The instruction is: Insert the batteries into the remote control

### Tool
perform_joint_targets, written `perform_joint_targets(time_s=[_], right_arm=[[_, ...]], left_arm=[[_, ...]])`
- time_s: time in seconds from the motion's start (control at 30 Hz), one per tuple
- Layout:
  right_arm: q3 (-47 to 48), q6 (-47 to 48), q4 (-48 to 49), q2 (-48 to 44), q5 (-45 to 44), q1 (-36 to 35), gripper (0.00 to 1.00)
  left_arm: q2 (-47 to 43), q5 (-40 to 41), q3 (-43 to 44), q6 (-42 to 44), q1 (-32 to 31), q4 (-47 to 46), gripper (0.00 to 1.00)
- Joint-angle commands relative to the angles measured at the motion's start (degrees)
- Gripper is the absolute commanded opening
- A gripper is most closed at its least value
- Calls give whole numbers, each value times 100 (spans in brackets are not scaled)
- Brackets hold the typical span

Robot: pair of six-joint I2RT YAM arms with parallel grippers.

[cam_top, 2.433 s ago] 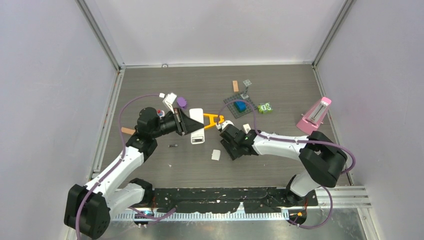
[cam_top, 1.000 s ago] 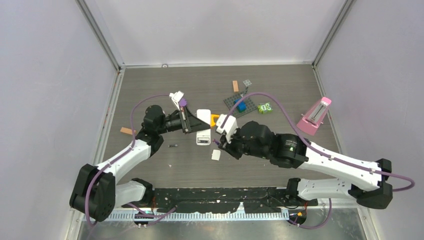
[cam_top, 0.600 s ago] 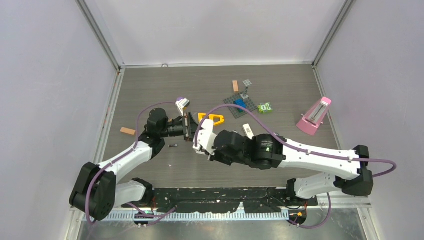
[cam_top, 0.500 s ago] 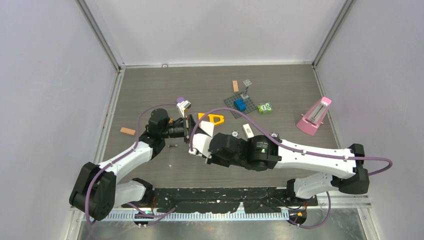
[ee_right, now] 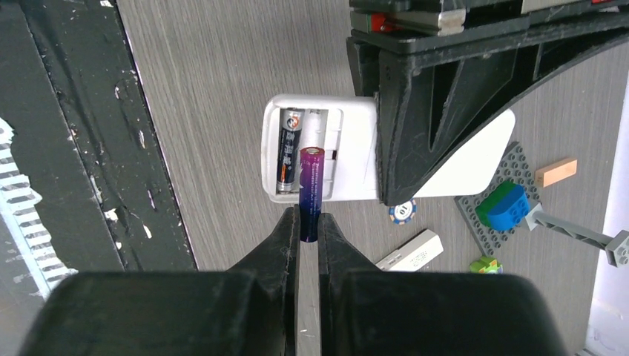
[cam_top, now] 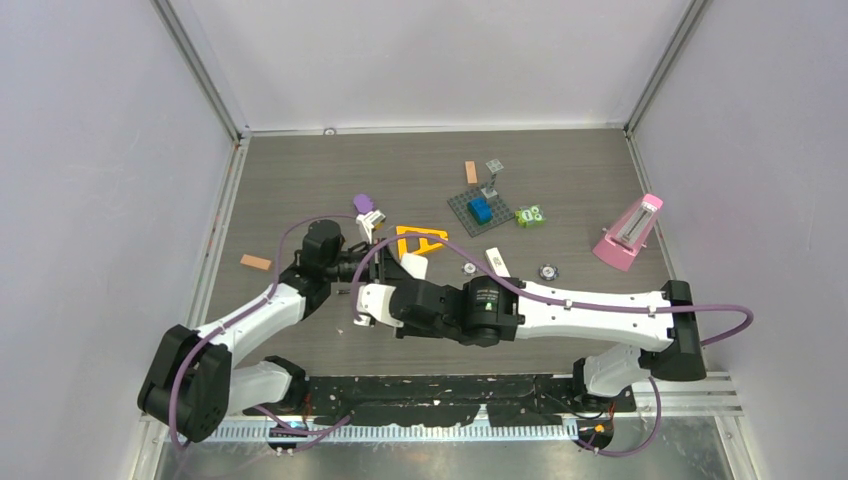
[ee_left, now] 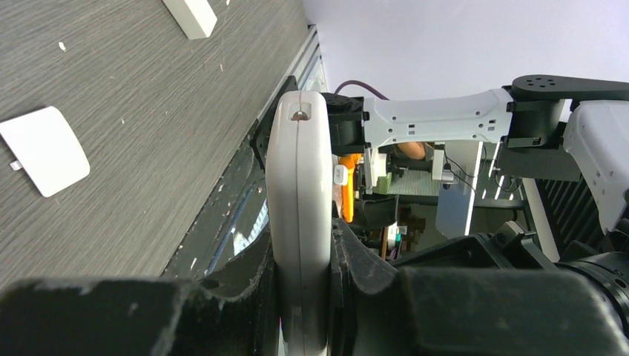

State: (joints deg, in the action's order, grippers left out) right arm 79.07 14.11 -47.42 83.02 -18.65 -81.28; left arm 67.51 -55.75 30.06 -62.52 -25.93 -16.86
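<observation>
In the right wrist view the white remote control [ee_right: 348,159] is held off the table with its open battery bay facing me. One dark battery [ee_right: 288,152] lies in the bay's left slot. My right gripper [ee_right: 308,222] is shut on the bluish-purple battery [ee_right: 310,185], whose tip reaches over the bay's other slot. My left gripper [ee_left: 300,256] is shut on the remote [ee_left: 299,185], seen edge-on between its fingers; its black body [ee_right: 445,96] covers the remote's middle. From above, only a part of the remote [cam_top: 414,265] shows past the right arm.
The white battery cover [ee_left: 44,150] lies on the table. Near the remote are a poker chip [ee_right: 401,211], a white block [ee_right: 410,252], a grey brick plate with a blue brick [ee_right: 504,208] and an orange stick [ee_right: 556,171]. A pink metronome [cam_top: 628,232] stands far right, and an orange triangle [cam_top: 420,238] lies behind the grippers.
The right arm has swung left across the table, carrying the purple battery up to the remote's open bay. The left gripper has lowered the remote a little, still off the table.
</observation>
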Motion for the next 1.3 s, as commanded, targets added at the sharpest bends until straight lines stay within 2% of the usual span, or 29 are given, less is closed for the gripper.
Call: perform_joint_targets(time_s=[0.0,0.57,0.9,1.27], right_arm=[[341,173,47,119,-77,-46,8],[495,195,43,521,-59,-46,15],[552,87,-4,558,-236,-37,29],[674,-126,-123,163,-210,-33,43]], left_arm=[[-115,-239,50,198,-52,52,0],[-145,-377,62,220,-79,43,0],[-80,-380,97,221,-79,34,0],[34,-324,149,223,-79,7,0]])
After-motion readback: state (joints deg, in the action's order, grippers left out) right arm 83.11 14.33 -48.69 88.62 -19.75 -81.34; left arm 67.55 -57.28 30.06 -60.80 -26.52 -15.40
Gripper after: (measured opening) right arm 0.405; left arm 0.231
